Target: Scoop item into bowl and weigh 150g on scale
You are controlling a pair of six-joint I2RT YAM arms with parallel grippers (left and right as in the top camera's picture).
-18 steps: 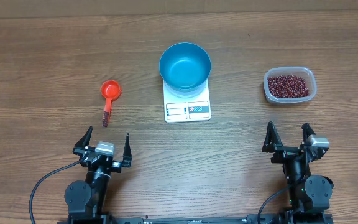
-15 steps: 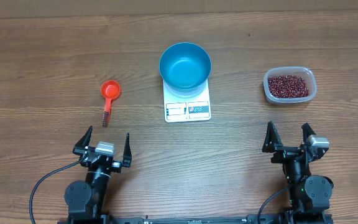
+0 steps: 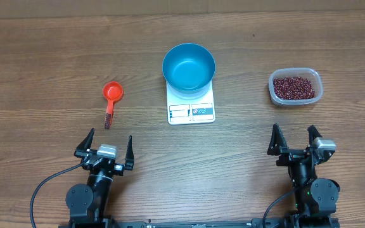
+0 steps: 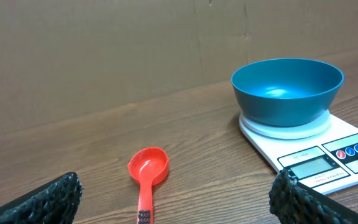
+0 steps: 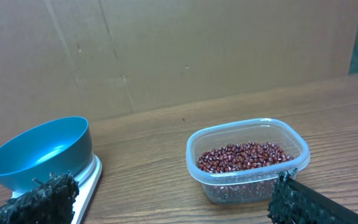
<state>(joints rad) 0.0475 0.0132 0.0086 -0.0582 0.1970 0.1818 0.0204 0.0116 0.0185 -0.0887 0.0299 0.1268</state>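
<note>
The left gripper (image 3: 111,136) is seen wide open and empty, near the red scoop (image 3: 111,94) that is laid on the tabletop (image 3: 43,63). In the middle the blue bowl (image 3: 189,66) is set empty on the scale (image 3: 192,111), the beans (image 3: 293,87) are kept in the clear tub (image 3: 295,103), and the right gripper (image 3: 292,130) is held wide open and empty. Nothing seems to be started yet, so the scoop must be picked up first; the scale's numbers cannot be read.
</note>
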